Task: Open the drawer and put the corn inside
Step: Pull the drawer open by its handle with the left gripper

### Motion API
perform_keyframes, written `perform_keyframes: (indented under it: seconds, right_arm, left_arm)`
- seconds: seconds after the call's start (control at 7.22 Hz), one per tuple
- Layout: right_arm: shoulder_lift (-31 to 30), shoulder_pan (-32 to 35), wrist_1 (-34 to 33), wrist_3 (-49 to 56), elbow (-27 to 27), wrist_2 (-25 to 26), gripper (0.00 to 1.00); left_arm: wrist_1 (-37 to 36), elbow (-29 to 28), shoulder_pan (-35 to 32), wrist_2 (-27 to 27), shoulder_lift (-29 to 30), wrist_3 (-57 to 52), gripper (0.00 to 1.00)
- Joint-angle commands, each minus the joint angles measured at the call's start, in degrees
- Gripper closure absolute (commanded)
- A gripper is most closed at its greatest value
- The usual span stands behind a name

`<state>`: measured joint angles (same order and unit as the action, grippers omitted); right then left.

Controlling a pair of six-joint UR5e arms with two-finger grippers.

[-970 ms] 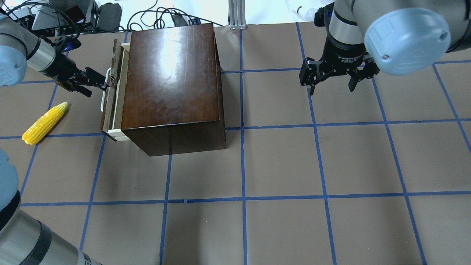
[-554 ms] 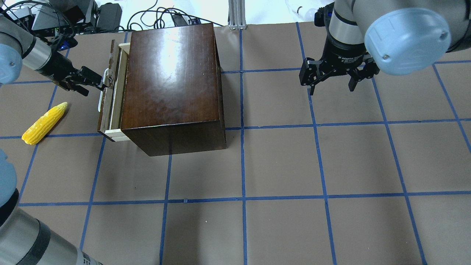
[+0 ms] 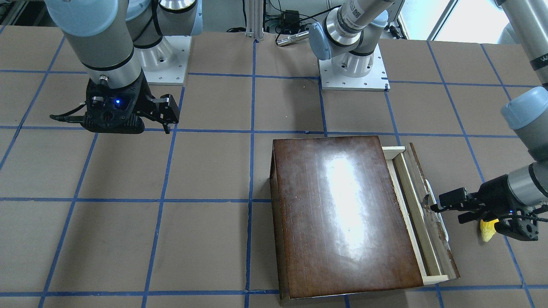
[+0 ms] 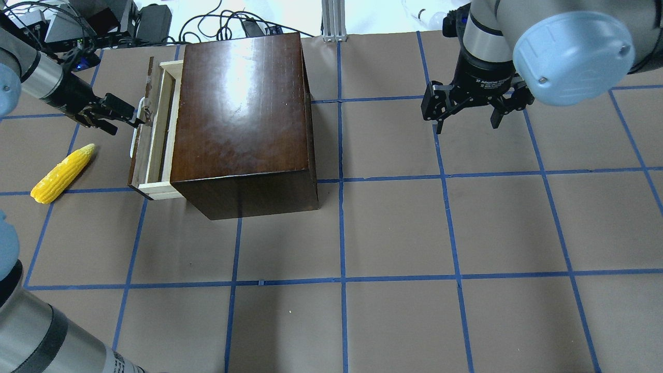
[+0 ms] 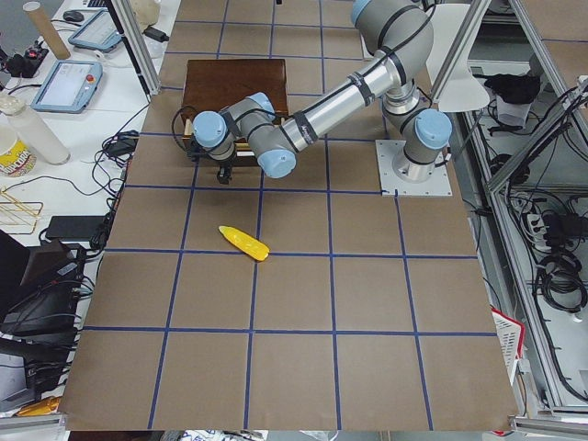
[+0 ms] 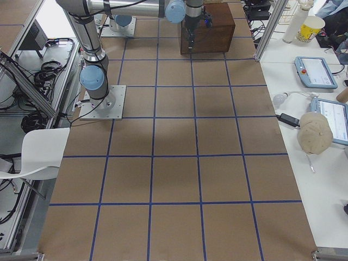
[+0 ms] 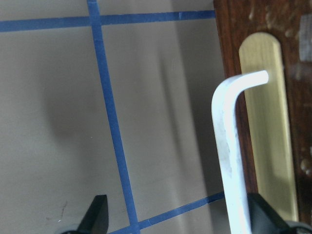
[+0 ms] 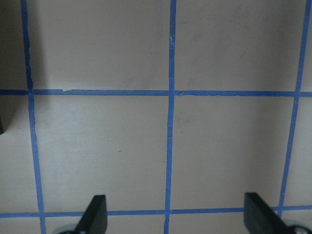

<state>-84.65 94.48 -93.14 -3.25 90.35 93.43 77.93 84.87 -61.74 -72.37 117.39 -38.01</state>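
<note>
Left gripper point(image 4: 128, 123) agape at drawer point(image 4: 155, 129) handle point(image 7: 226, 146), right gripper point(image 4: 466, 127) lettered "Adaptive"

The brown desk point(image 4: 393, 228) is crossed by a blue tape grid point(image 4: 342, 280). A white chair point(image 6: 41, 152) stands beside its right end; a white side table point(image 6: 283, 76) along the far edge carries tablets point(image 6: 314, 72).

Two UR5e robots at the counter: the left arm point(image 3: 524, 182) and right arm point(image 4: 484, 39) are silver-grey tubes with black collars, joints sealed by pale blue round caps point(image 4: 572, 52), bolted to white, screw-studded base plates point(image 3: 376, 81). The left tool point(image 4: 124, 122) and right tool point(image 4: 466, 126) are black. The right wrist carries white lettering point(image 4: 489, 83), a blue indicator light point(image 3: 117, 102) and a black cable point(image 3: 64, 115).
</note>
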Motion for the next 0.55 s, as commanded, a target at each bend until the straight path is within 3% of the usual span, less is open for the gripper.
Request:
perform_keyframes:
  seconds: [0.0,0.42]
  right_arm:
    - [-0.07,0.00,-0.03,0.00,0.00,0.00,0.00]
    - [-0.07,0.00,0.06,0.00,0.00,0.00,0.00]
  left_arm:
    - [0.03,-0.05,0.82,-0.84,0.03,-1.26,0.00]
    - [1.59,-1.62,1.62,-1.45,0.03,-3.20,0.00]
